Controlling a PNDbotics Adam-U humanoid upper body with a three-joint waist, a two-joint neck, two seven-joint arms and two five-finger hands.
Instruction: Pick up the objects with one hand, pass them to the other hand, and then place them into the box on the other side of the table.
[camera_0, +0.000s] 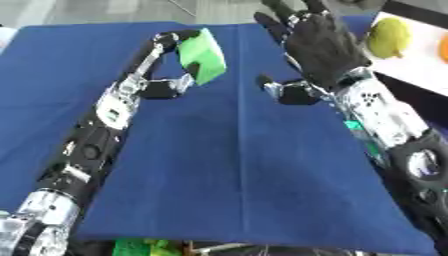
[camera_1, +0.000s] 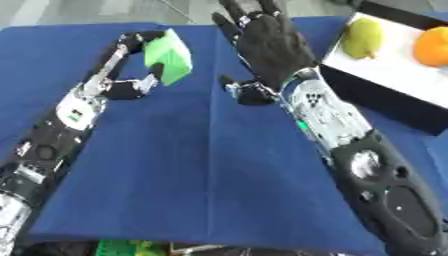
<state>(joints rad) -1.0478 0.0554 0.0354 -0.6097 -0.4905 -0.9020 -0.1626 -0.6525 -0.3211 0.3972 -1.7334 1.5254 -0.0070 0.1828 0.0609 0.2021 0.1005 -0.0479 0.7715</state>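
Green block (camera_0: 203, 56) pinched by left hand (camera_0: 166, 75) above blue cloth (camera_0: 236, 175); right hand (camera_1: 271, 42) spread, empty, just beside; box (camera_1: 385, 70) at right; handover slip likely if released early.

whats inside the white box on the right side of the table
The white box holds a yellow-green fruit and, beside it, an orange fruit. Its far-right part runs out of the picture, so anything lying there cannot be seen. The green block is in the left hand.
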